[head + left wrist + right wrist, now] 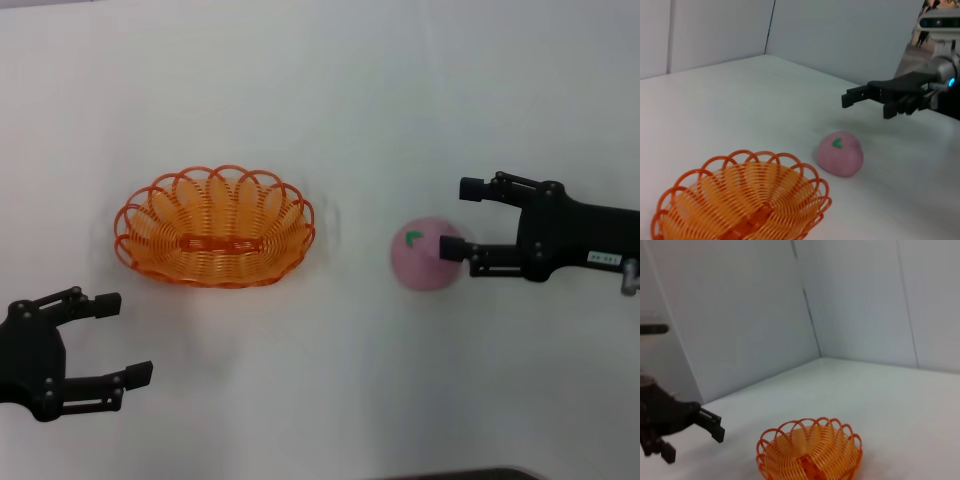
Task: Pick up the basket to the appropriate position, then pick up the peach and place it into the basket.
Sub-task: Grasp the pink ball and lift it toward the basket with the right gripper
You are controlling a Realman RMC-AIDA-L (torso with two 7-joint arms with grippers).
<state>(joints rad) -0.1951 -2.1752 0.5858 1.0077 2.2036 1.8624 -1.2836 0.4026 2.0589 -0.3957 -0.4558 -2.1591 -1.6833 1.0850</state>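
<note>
The orange wire basket [296, 216] stands upright on the white table, left of centre. The pink peach [422, 256] with its green leaf mark lies on the table to the right of it. My right gripper [458, 219] is open at the peach's right side; its near finger overlaps the peach's edge in the head view. The left wrist view shows the right gripper [866, 104] hovering above and beyond the peach [840, 154], apart from it, with the basket [809, 176] nearer. My left gripper [131, 338] is open and empty, in front of and left of the basket.
The white table top [330, 90] stretches around both objects. Pale walls [740, 315] stand behind the table in the wrist views. The right wrist view shows the basket [841, 433] and the left gripper [694, 444], but not the peach.
</note>
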